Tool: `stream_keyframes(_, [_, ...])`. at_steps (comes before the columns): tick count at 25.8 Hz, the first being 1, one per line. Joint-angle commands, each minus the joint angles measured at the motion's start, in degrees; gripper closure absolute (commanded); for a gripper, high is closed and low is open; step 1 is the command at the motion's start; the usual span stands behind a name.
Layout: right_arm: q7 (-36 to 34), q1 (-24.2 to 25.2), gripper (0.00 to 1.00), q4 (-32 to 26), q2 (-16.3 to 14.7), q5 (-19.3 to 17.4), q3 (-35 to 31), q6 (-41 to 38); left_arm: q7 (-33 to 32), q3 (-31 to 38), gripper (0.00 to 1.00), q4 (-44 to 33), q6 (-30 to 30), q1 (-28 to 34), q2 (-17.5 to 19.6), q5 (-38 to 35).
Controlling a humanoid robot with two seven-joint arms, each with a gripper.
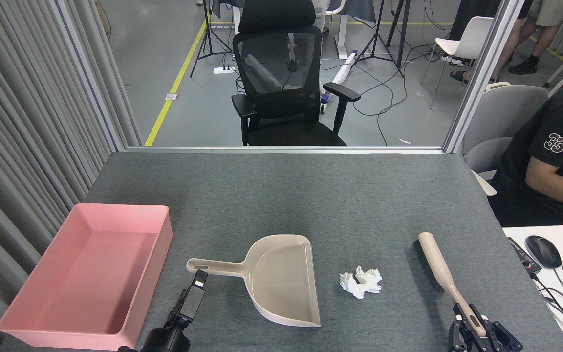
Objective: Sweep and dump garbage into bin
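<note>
The garbage [361,282], a small crumpled white tissue wad, lies on the grey table between the beige dustpan [284,281] and a beige brush [437,266] with dark bristles. At the table's left side stands the bin [47,320], a pink tray that looks empty. My right gripper [477,328] is at the bottom right, its fingers on both sides of the brush handle's end. My left gripper [197,283] points up just below the dustpan's handle [213,267], apart from it. It is dark and seen edge-on, so its state is unclear.
A person in a black shirt [545,161] sits beyond the table's right edge. A white desk with a mouse [543,251] and keyboard is at the lower right. Grey slats [27,122] line the left side. A black office chair [281,83] stands behind the far edge.
</note>
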Motion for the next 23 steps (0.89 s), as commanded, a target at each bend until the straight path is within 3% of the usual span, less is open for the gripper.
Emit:
stream_keyframes(1, [-1.23, 0.1, 0.97, -0.04, -0.07, 0.08, -0.07, -0.99, -0.07, -0.66, 0.0, -0.26, -0.02, 0.02, 0.0, 0.08])
stream_keyframes(11, [-2.64, 0.36, 1.0, -0.74, -0.24, 0.08, -0.07, -1.69, 2.12, -2.32, 0.0, 3.08, 1.29, -0.6, -0.26, 2.98])
stream_keyframes(15, [-2.81, 0.36, 1.0, -1.0, -0.07, 0.08, 0.11, -1.69, 7.75, -3.03, 0.0, 6.59, 1.56, -3.5, -0.79, 2.37])
stream_keyframes(23, [-2.81, -0.17, 1.0, -1.0, -0.51, -0.01, 0.11, -1.69, 8.36, -5.05, 0.0, 10.9, 1.91, -6.75, -1.14, 2.19])
